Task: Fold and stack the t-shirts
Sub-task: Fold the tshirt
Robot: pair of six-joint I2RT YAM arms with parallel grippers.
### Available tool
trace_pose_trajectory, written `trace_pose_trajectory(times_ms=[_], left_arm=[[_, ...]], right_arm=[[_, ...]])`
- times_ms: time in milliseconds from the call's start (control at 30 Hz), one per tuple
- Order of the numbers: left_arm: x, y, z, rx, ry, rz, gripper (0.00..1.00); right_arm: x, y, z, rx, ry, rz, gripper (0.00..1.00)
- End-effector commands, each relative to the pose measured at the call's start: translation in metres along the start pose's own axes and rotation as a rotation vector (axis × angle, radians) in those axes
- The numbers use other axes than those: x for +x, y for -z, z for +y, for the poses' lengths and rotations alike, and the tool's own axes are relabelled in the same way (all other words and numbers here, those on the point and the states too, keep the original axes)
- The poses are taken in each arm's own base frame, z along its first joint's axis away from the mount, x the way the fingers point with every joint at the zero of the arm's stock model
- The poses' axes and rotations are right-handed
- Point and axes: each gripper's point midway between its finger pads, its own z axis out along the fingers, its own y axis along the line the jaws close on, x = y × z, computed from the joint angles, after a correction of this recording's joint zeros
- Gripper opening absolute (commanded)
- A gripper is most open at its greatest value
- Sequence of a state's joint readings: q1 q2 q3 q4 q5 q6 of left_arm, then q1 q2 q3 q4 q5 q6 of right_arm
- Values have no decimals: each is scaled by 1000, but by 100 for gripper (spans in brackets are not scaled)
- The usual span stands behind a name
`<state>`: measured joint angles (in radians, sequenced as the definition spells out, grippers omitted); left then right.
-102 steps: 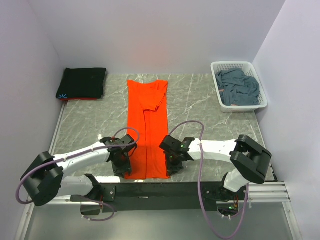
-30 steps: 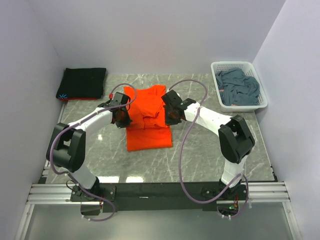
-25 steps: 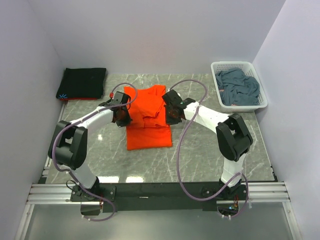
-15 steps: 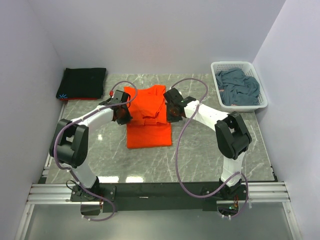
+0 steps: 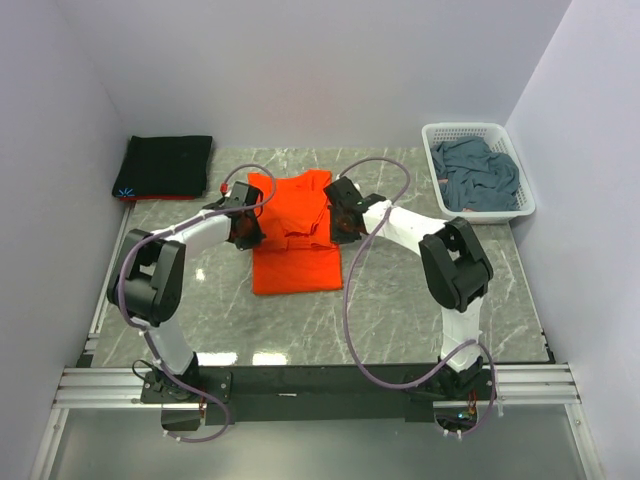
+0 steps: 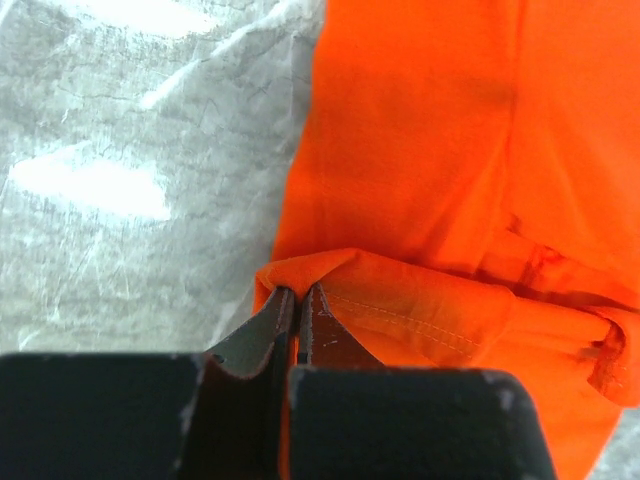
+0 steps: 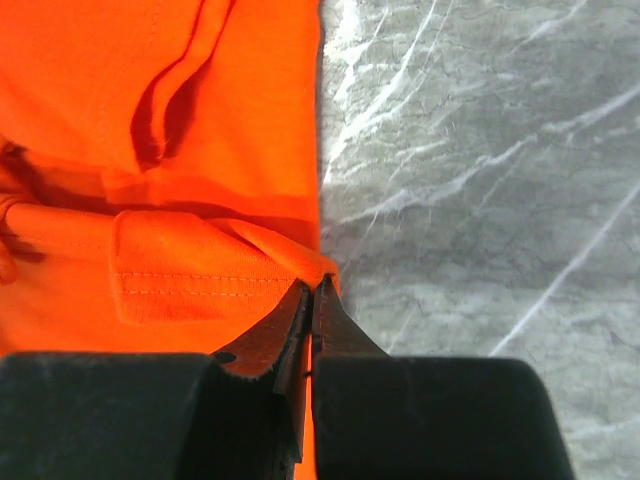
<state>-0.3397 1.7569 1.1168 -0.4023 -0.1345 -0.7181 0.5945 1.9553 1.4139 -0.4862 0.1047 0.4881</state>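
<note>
The orange t-shirt [image 5: 293, 232] lies mid-table, its near hem folded up over its upper half. My left gripper [image 5: 246, 224] is shut on the hem's left corner [image 6: 300, 272] at the shirt's left edge. My right gripper [image 5: 337, 221] is shut on the hem's right corner [image 7: 318, 268] at the right edge. Both hold the hem just above the shirt's upper part. The black t-shirt [image 5: 168, 166] lies folded at the far left corner, its light-blue mark at the near-left corner. The slate blue-grey t-shirt [image 5: 477, 174] lies crumpled in the white basket [image 5: 438, 134].
The basket stands at the far right of the grey marble table [image 5: 420, 280]. A red edge [image 5: 150, 198] shows under the black shirt. White walls close in the left, back and right sides.
Both grippers have carried the orange shirt's near hem from the table's front edge up toward its collar, folding it in half; in the last half second they shifted slightly farther back.
</note>
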Motion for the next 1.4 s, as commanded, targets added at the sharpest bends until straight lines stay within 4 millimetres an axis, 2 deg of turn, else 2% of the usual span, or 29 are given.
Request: trace_pose_trajectory(times_ms=[0, 33, 167, 233, 267, 333, 367, 400, 433, 467, 500, 533, 567, 633, 667, 700, 767, 800, 967, 1133, 1267, 1367], left_arm=[[-21, -7, 1, -21, 14, -68, 4], [-22, -7, 0, -21, 18, -73, 7], [-29, 3, 1, -22, 29, -98, 30], [-37, 18, -2, -11, 38, -130, 37], [-40, 24, 0, -18, 41, -141, 45], [-48, 43, -3, 3, 63, -177, 53], [-49, 50, -3, 8, 68, -185, 63], [-52, 65, -5, 28, 83, -205, 66], [-49, 71, -7, 41, 82, -207, 69], [-43, 74, -6, 42, 85, -199, 73], [-38, 87, -11, 65, 89, -204, 73], [-34, 92, -15, 80, 88, -205, 73], [-23, 92, -15, 87, 79, -188, 68], [-4, 102, -35, 179, 57, -162, 59], [10, 98, -35, 191, 45, -132, 51], [25, 99, -45, 229, 26, -96, 47], [42, 94, -50, 247, 4, -72, 36], [54, 90, -55, 247, -17, -51, 34], [82, 67, -61, 241, -73, 7, 18], [106, 42, -44, 167, -110, 71, 15], [122, 30, -31, 131, -116, 117, 15], [137, 23, -19, 92, -124, 166, 14]], right_arm=[[-25, -6, -4, 19, -10, -67, 0], [-25, -6, -5, 19, -9, -65, 0], [-32, 1, -2, 4, 3, -83, 15], [-38, 12, 1, -13, 8, -106, 22], [-40, 16, 1, -16, 9, -116, 30], [-50, 33, 4, -34, 8, -158, 36], [-49, 37, 4, -41, 9, -163, 41], [-55, 50, 7, -63, 4, -191, 42], [-57, 55, 11, -87, 0, -210, 42], [-49, 55, 11, -104, 3, -199, 42], [-48, 65, 18, -135, 1, -217, 41], [-48, 67, 22, -158, 1, -227, 40], [-36, 66, 25, -186, 8, -202, 36], [-30, 68, 36, -231, 4, -208, 29], [-21, 65, 37, -243, 5, -187, 24], [-16, 61, 38, -243, -4, -178, 22], [-6, 55, 46, -271, 0, -159, 15], [-1, 52, 50, -286, 0, -146, 14], [10, 37, 69, -320, 21, -137, 12], [17, 13, 69, -289, 23, -119, 11], [23, -7, 66, -266, 41, -107, 11], [21, -15, 66, -255, 50, -113, 11]])
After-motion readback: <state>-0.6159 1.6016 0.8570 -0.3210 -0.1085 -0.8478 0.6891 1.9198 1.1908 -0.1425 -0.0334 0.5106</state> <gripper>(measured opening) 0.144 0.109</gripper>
